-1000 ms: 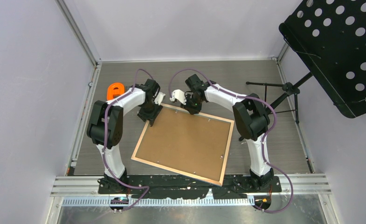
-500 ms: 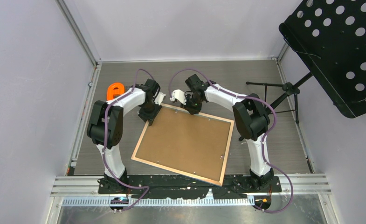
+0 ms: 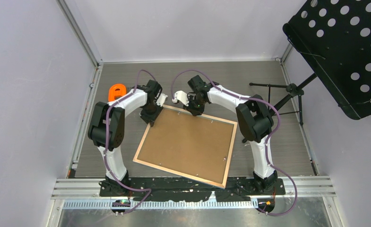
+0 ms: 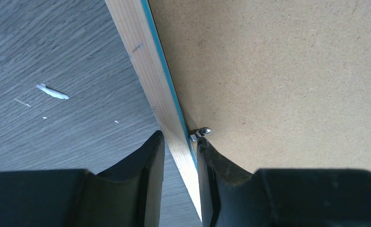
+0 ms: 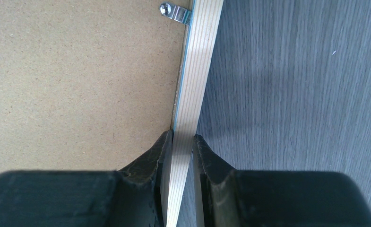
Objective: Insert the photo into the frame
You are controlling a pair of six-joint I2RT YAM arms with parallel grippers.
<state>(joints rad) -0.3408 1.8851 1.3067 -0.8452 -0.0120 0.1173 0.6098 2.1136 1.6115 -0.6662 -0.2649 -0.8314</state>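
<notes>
The frame (image 3: 178,172) lies back up on the table, its light wood rails around a brown backing board (image 3: 188,144). The photo is out of view. My left gripper (image 3: 152,122) stands at the frame's far left corner. In the left wrist view, the left gripper (image 4: 179,137) is open and straddles the left rail (image 4: 145,61), with a slim gap at the outer finger. Its inner finger sits by a metal clip (image 4: 202,131). My right gripper (image 3: 194,112) is on the far rail. The right wrist view shows the right gripper (image 5: 182,137) shut on that rail (image 5: 200,61).
An orange object (image 3: 117,91) sits at the back left, beside the left arm. A black perforated music stand (image 3: 344,52) leans in from the right, its tripod legs (image 3: 278,99) on the table. White walls enclose the sides and back. Another clip (image 5: 171,12) holds the board.
The left gripper's jaws have narrowed around the frame's left rail. Both arms and the frame have stayed where they were.
</notes>
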